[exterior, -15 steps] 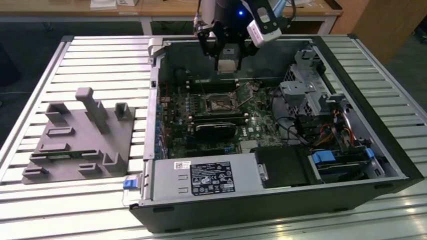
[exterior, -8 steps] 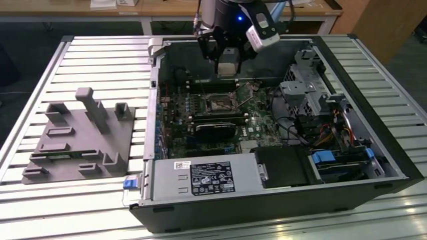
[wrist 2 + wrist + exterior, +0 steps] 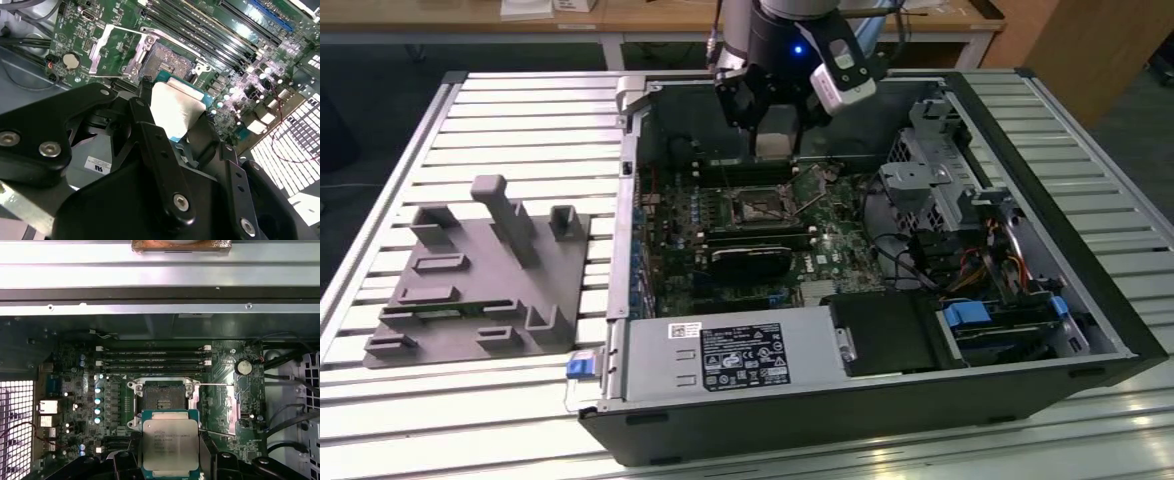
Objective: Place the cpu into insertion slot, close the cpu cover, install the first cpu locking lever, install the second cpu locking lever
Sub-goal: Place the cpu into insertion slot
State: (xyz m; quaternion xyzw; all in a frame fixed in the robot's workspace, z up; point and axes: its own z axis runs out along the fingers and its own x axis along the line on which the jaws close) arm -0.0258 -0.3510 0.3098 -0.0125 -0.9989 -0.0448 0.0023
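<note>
so the gripper (image 3: pixel 170 464) was clamped on the cpu (image 3: pixel 170 439), pinching it by two opposite edges w/ the silvery face toward the camera in the first wrist view. The chip hung just beside the insertion slot (image 3: pixel 161 399), above the green motherboard (image 3: pixel 75 365) and not seated yet. The socket was bare, dark contact field showing. The cpu cover (image 3: pixel 117 50) was flipped open off to one side of the socket in the second wrist view, so nothing was blocking it.

Handling, imo: light, rigid little slab, won't flex, but the metal top looks slick and the edges are thin, so not much to bite on. An edge grip is the right call bc it keeps the underside contacts untouched. The fragile bit is prob the socket contacts more than the chip, so it'd want to go down flat & square, no sliding, no force.

In the exterior view the gripper hung inside the open PC case (image 3: pixel 854 400).
</note>
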